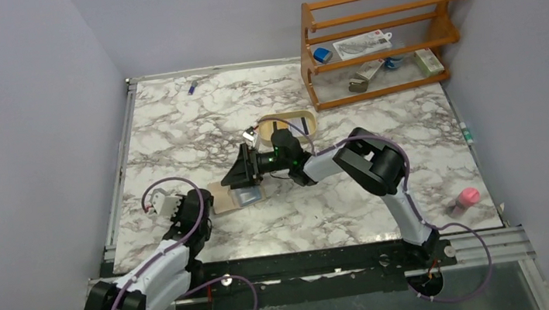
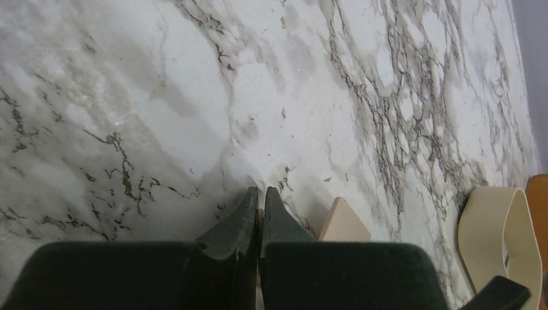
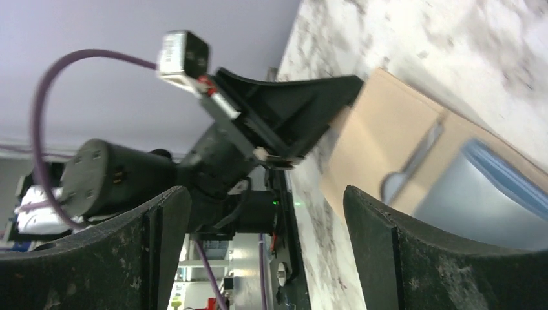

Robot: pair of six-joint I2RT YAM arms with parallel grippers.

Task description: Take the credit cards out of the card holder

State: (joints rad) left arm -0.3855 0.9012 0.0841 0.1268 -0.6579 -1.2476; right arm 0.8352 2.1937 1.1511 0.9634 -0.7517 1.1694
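The tan card holder (image 1: pixel 224 202) lies open on the marble table, with pale blue and whitish credit cards (image 1: pixel 247 197) in its right half. My left gripper (image 1: pixel 211 203) is shut on the holder's left edge. In the left wrist view a thin tan strip shows between the closed fingertips (image 2: pixel 249 210) and a corner of the holder (image 2: pixel 344 225) sticks out beside them. My right gripper (image 1: pixel 237 179) is open just above the holder. Its wrist view shows the holder (image 3: pixel 381 139), a pale blue card (image 3: pixel 481 194) and the left gripper's fingers (image 3: pixel 291 110) beyond the spread right gripper (image 3: pixel 265 197).
An oval tan tray (image 1: pixel 289 125) sits behind the right wrist and also shows in the left wrist view (image 2: pixel 501 239). A wooden rack (image 1: pixel 379 38) with small items stands at the back right. A pink object (image 1: pixel 467 197) lies near the front right edge. A small purple item (image 1: pixel 192 86) lies at the back.
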